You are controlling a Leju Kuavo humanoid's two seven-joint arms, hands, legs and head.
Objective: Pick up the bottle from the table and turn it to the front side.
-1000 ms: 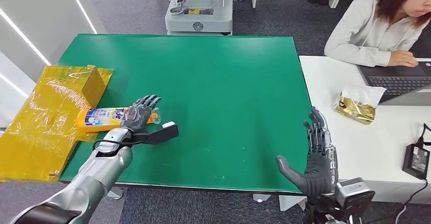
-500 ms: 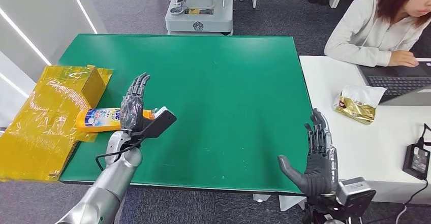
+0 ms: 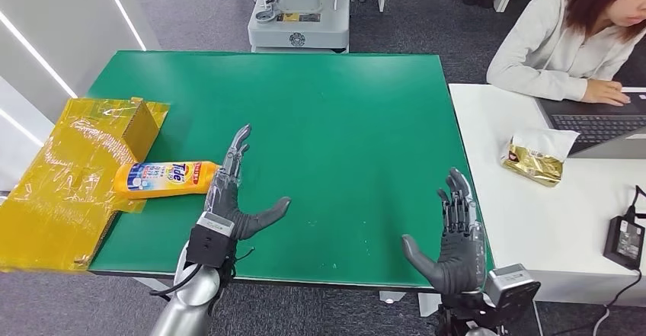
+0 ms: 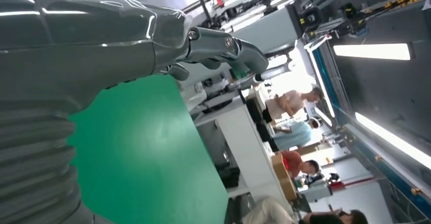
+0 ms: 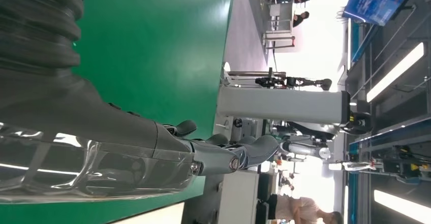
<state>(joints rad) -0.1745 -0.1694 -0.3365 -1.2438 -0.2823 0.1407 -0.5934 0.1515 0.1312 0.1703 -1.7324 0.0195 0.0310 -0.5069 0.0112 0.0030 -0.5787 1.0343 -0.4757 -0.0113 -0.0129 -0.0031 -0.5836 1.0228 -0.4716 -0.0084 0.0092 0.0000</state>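
Left wrist view. The left hand (image 4: 152, 41) enters from nine o'clock: grey ribbed cover, grey fingers (image 4: 228, 49) extended toward two o'clock, empty. Beneath it lies the green table (image 4: 147, 153). A white desk (image 4: 249, 148) runs toward five o'clock; seated people (image 4: 300, 132) appear at three to five o'clock.

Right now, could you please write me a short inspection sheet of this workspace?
Surface: green table, flat, no spill seen.
Job's things: yellow bottle lying on its side at the table's left edge, label up, held by neither hand.
Clutter: yellow wrapped box overlapping the table's left edge, touching the bottle.
Hands: left hand open beside the bottle; right hand open at the near right corner.
Cables: black adapter with cable on the white desk.
Surroundings: person at a laptop; snack bag on the desk; grey machine base beyond the table.
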